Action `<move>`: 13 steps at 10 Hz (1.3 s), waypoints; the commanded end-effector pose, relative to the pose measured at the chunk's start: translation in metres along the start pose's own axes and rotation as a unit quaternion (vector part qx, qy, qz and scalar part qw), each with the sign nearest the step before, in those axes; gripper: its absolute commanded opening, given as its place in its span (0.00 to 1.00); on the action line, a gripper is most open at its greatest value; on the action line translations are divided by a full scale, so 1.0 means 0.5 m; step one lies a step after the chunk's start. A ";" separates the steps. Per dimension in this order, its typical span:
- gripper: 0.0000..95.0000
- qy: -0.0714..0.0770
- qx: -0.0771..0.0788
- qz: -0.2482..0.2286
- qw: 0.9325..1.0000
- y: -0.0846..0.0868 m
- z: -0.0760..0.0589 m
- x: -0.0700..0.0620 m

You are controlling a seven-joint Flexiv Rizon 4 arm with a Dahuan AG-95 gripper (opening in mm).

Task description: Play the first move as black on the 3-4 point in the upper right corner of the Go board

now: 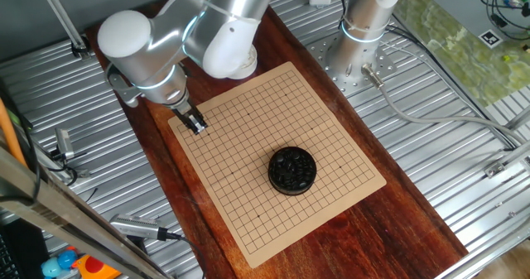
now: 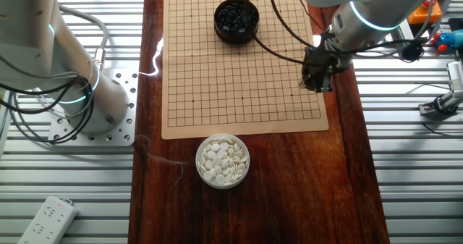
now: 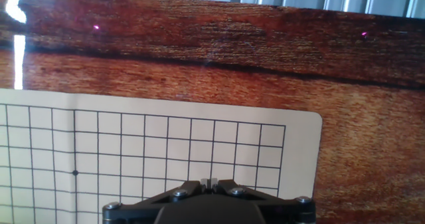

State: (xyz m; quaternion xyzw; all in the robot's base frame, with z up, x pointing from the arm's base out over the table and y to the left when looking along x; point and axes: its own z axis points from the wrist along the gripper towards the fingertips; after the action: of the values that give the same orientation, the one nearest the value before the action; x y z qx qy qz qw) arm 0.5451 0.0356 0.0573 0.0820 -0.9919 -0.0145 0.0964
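Over at the left of one fixed view, the gripper (image 1: pixel 197 124) hangs just above the board (image 1: pixel 315 113), near that board's left corner. Can't tell for sure whether it's got anything: in the hand view the two fingertips (image 3: pixel 210 182) look pressed almost together at the bottom edge, and no stone shows between them.

Board is a flat tan square mat, matte, with rounded corners and a fine black grid plus small star dots. It sits turned diamond-wise in one fixed view and nearly square to the frame in the other. Underneath is a glossy reddish wooden tabletop (image 2: pixel 289 193) with strong grain and a bright glare streak. Ribbed metal surfaces flank the wood on both sides.

The black stones (image 1: pixel 291 166) are tiny glossy rounds piled in a squat black round bowl (image 1: pixel 291 182), which stands on the grid at the lower middle of one fixed view. A bowl of white stones (image 2: pixel 222 160) sits on the bare wood just below the board's bottom edge in the other fixed view.

Around the gripper, the grid is open, with a thin margin to the board's edge and a wide strip of wood beyond.
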 end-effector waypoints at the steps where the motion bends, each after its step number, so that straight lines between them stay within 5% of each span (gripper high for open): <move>1: 0.00 0.000 0.000 -0.007 1.000 0.000 0.000 -0.001; 13: 0.00 -0.003 0.003 -0.006 1.000 0.000 0.000 -0.001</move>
State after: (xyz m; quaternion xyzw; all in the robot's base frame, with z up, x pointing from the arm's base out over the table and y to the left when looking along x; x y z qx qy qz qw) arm 0.5457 0.0362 0.0572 0.0883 -0.9917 -0.0117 0.0927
